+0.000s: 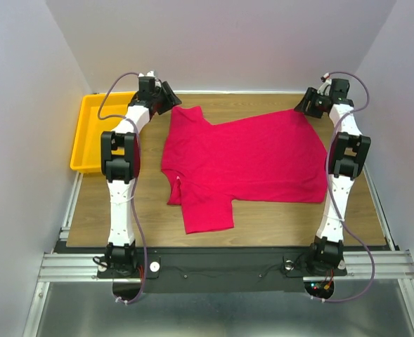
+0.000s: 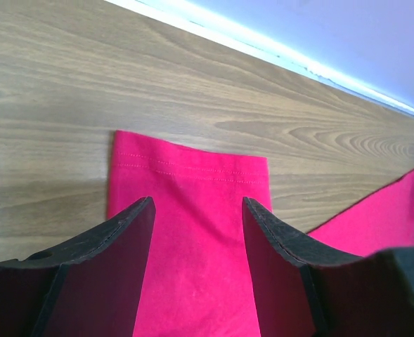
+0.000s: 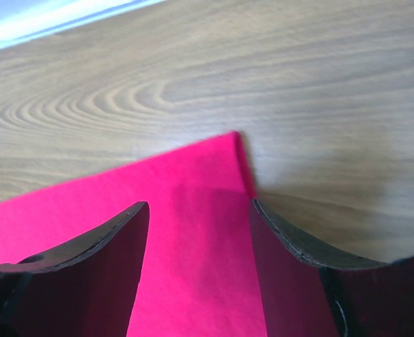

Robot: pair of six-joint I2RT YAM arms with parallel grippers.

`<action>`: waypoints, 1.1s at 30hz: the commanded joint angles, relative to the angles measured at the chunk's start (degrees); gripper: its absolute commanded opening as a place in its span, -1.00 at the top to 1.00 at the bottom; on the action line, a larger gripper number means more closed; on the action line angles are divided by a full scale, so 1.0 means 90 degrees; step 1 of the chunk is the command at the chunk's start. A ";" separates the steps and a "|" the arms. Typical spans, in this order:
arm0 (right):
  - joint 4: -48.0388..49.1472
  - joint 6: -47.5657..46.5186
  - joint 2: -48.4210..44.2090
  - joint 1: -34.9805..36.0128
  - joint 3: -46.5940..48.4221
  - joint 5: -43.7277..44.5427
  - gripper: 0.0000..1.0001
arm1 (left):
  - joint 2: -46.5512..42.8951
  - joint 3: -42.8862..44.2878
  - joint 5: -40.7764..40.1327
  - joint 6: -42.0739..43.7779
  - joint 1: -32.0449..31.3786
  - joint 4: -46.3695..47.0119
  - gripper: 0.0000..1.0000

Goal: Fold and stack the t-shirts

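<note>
T-shirt [image 1: 249, 161] lies flat, not yet folded; left gripper [image 2: 198, 203] and right gripper [image 3: 198, 205] hover spread over its far corners.

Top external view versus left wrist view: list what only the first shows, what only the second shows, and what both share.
Only top external: the yellow tray at the far left, the right pincer at the red t-shirt's far right corner, and the t-shirt's full outline. Only left wrist: the sleeve hem's stitching, and the left pincer's fingers standing apart over that sleeve. Both: the t-shirt, the wooden table, the left pincer.
</note>
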 commanded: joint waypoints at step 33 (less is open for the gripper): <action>0.0863 0.0406 -0.0355 0.0013 -0.0468 0.0004 -0.29 | 0.1601 0.2335 -0.1072 0.0027 -0.0166 -0.1402 0.03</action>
